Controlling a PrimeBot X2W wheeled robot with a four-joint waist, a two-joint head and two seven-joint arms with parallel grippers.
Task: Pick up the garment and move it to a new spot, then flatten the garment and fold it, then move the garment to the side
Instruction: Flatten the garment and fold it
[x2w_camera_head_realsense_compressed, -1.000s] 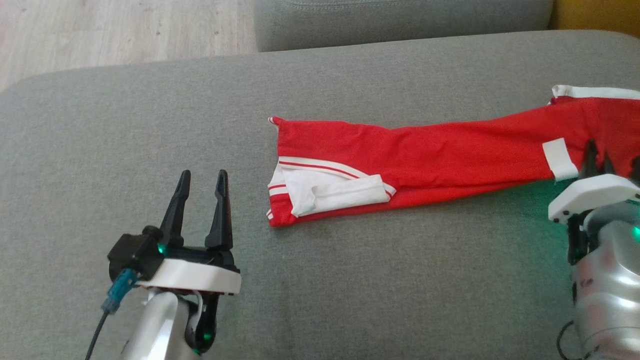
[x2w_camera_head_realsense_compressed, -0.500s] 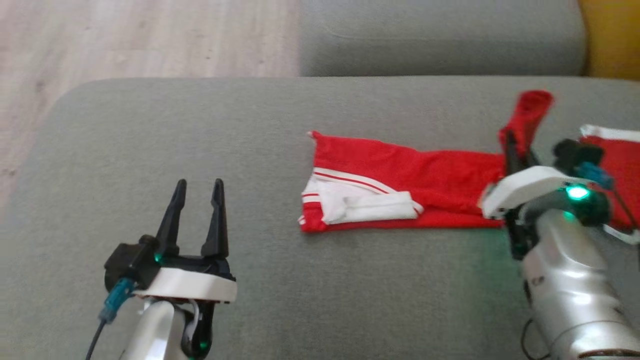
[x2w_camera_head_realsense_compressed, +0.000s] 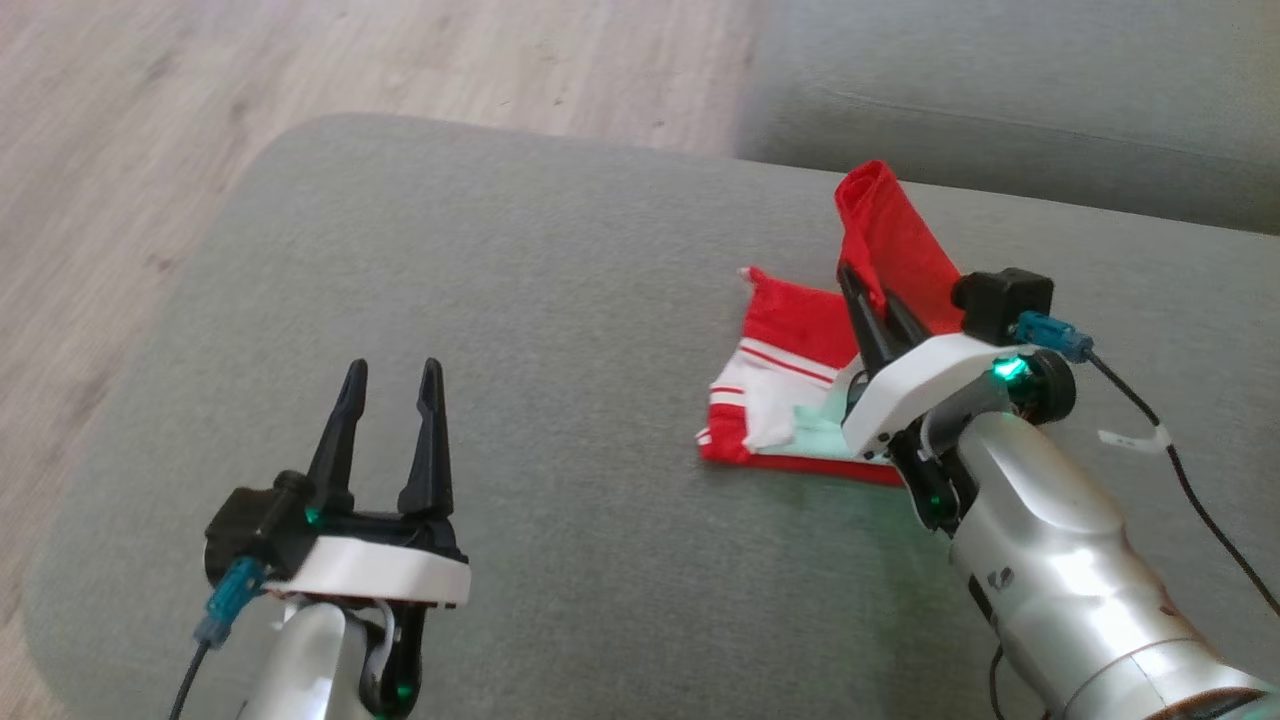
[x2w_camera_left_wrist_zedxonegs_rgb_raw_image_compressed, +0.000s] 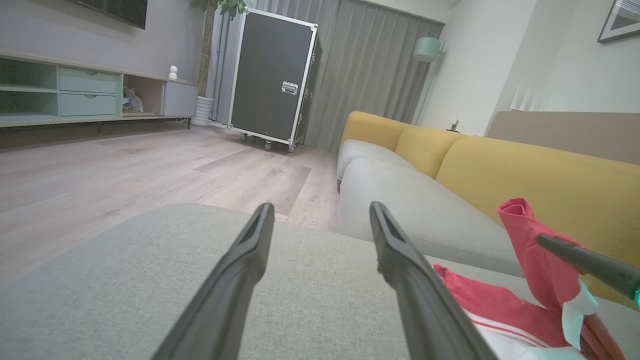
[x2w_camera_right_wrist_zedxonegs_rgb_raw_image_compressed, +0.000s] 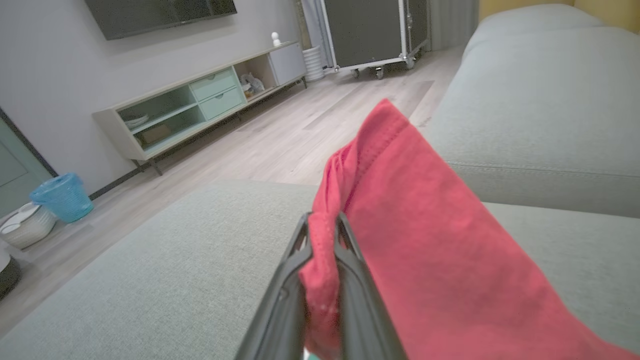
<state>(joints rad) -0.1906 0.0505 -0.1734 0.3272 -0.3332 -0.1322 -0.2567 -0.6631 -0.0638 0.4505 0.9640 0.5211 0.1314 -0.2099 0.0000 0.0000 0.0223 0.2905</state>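
Right gripper (x2w_camera_head_realsense_compressed: 868, 287) is clamped on the garment (x2w_camera_head_realsense_compressed: 800, 325), its lifted end held above the flat remainder lying leftward.

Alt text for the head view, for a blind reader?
The right gripper, shut on a red garment, holds one end raised above a grey sofa cushion while the white-striped end lies flat. The left gripper hovers open, lower left.

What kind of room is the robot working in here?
Most likely a home living room: a grey and yellow sofa, a low media cabinet under a wall-mounted screen, and a wooden floor.
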